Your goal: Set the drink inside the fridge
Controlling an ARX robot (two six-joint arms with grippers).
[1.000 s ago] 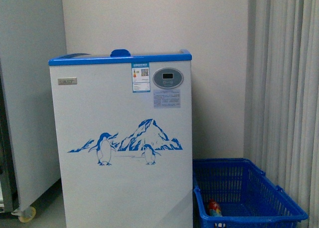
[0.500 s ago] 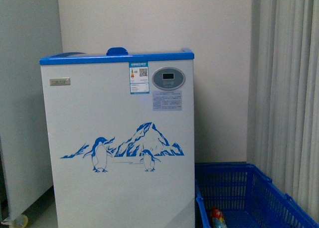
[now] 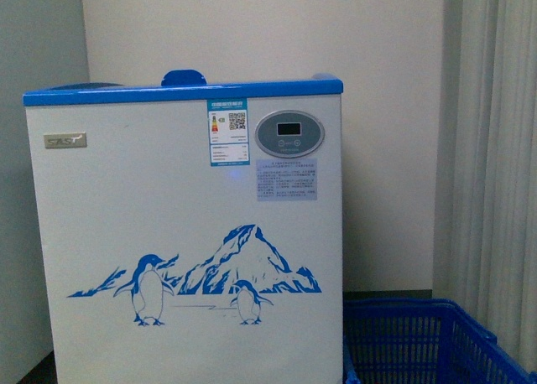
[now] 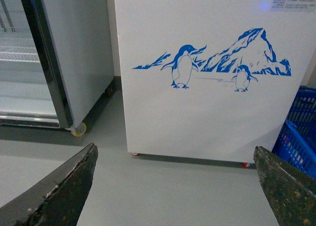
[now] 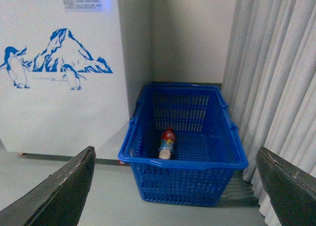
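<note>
Against half a second ago, the front view shows the fridge (image 3: 185, 233) larger and filling more of the frame. The grey cabinet (image 3: 33, 40) is cut to a narrow strip at the left edge, and its castor is out of shot. The blue basket (image 3: 419, 342) now shows only its upper rear part at the lower right. The drink, previously seen inside it, is no longer in this view.

Surroundings: the cabinet stands just left of the fridge on the grey floor (image 4: 148, 196). The basket sits just right of the fridge, with a pale curtain (image 3: 495, 149) beyond it. The fridge lid is in view in the front view and is shut.

Left gripper (image 4: 174, 148): jaws spread wide, holding nothing, facing the fridge's penguin picture. Right gripper (image 5: 175, 149): jaws spread wide, holding nothing, facing the basket.

The drink (image 5: 167, 143) lies on its side on the basket floor, enclosed by the mesh walls, on the side nearer the fridge. Its red cap points towards the back wall. The label is red with a blue patch; the print is too small to read.
</note>
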